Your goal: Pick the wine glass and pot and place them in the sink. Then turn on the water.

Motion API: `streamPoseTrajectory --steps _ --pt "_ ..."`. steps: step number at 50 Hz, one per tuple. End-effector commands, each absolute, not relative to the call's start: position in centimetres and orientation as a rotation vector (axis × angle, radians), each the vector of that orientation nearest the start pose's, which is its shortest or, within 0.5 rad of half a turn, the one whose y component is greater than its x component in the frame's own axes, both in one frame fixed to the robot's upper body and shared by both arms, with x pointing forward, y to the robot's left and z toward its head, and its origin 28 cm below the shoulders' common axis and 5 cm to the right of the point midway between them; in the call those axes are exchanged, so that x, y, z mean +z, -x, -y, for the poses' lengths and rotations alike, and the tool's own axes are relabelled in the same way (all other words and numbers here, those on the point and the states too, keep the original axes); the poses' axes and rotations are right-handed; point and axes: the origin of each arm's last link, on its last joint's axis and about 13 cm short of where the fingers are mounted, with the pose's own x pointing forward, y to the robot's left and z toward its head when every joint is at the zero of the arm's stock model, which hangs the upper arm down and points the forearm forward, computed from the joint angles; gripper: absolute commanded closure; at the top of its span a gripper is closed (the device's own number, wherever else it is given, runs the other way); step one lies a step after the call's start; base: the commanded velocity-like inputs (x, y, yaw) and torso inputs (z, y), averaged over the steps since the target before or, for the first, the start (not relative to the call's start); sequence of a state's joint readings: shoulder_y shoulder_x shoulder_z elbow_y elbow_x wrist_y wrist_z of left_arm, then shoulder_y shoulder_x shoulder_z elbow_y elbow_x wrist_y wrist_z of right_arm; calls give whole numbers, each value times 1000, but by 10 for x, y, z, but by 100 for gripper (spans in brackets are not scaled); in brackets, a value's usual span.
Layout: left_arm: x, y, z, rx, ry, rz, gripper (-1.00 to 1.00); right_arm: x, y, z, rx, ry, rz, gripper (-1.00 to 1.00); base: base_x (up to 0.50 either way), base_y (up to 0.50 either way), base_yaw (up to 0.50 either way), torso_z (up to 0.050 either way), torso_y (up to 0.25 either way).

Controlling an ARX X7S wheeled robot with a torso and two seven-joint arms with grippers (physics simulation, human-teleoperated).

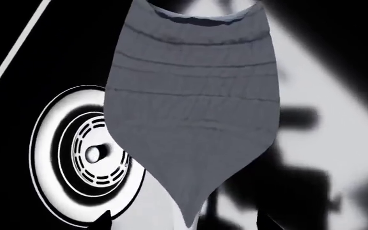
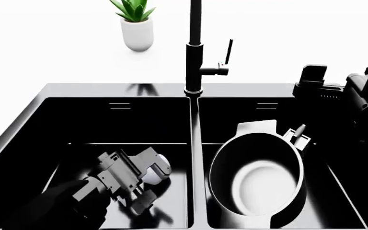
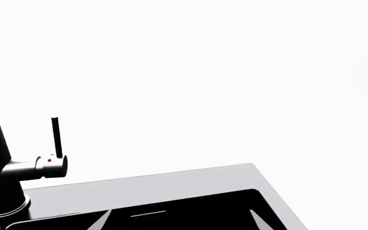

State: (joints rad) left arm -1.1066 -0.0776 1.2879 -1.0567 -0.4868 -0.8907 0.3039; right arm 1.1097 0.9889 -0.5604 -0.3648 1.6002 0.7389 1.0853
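The wine glass [image 1: 193, 115] fills the left wrist view, its pale grey bowl pointing away and its narrow end down between my left gripper's [image 1: 180, 223] dark fingertips [image 1: 101, 221], which stand wide apart with a gap on each side. In the head view the wine glass [image 2: 160, 166] lies low in the left basin of the sink [image 2: 107, 90], in front of my left gripper [image 2: 151, 182]. The black pot [image 2: 260, 184] stands in the right basin, pale base showing. My right gripper [image 2: 335, 79] hovers open above the sink's back right corner, holding nothing.
The black faucet [image 2: 195, 52] rises from the divider at the back, its thin lever [image 2: 227, 52] upright on the right side; the right wrist view shows the lever [image 3: 56, 136]. The left basin's steel drain [image 1: 94, 153] lies beside the glass. A white plant pot [image 2: 136, 33] stands behind the sink.
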Motion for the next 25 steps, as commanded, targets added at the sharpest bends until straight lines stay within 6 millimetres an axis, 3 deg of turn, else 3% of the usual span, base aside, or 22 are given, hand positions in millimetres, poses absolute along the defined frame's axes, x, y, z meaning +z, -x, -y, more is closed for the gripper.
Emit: streamPoseTrajectory --steps 1,10,25 --pt "79 -361 -210 -432 -708 -1061 -100 284 -245 168 -237 35 -89 -100 0 0 0 0 0" --pt "123 -358 -223 -357 -510 -774 -100 288 -242 166 -232 41 -80 -100 0 0 0 1 1" --pt "146 -335 -234 -230 -363 -415 -100 299 -240 158 -219 68 -55 -100 0 0 0 0 0"
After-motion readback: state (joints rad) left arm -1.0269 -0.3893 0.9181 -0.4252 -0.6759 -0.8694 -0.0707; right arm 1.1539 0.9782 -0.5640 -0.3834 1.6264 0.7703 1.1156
